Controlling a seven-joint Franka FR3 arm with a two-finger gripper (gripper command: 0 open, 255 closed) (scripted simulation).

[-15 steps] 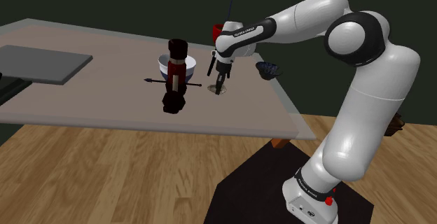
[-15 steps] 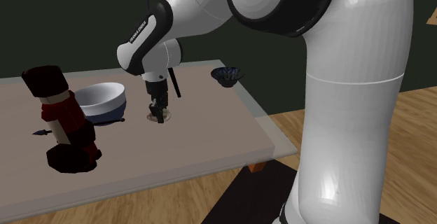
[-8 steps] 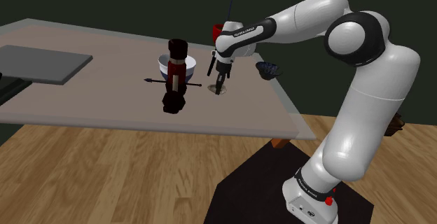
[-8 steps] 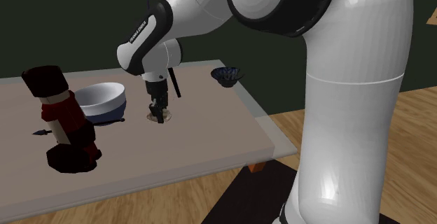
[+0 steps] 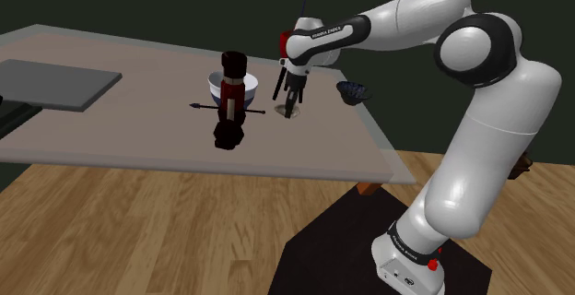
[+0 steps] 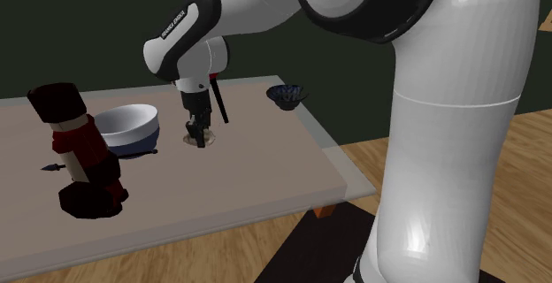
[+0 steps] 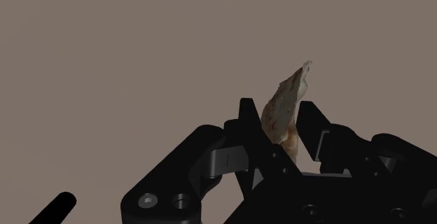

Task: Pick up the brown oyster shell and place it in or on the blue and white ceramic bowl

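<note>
From where I stand, the gripper (image 7: 279, 117) is clamped on the shell (image 7: 287, 93). Its two black fingers press the shell's lower part from either side, and the pale, brown-flecked tip sticks out past them. Gripper and shell hang close over the table (image 5: 138, 141), nearer its far edge than its near one. I cannot tell whether the shell clears the top.

The bowl (image 6: 133, 126), white with a bluish band low on its wall, stands just beside the gripper, on the side away from the stand (image 5: 322, 256). In front of the bowl a nutcracker (image 5: 230, 100) in red and black stands upright, with a thin dark rod (image 5: 253, 111) lying crosswise by it. A small dark dish (image 5: 351, 90) sits at the table's edge nearest the stand, apart from the gripper. A flat grey slab (image 5: 60, 83) lies at the table's end farthest from the stand.

White lettering (image 6: 179, 26) runs along the arm (image 5: 405, 12) just above the wrist, too small for me to read.
</note>
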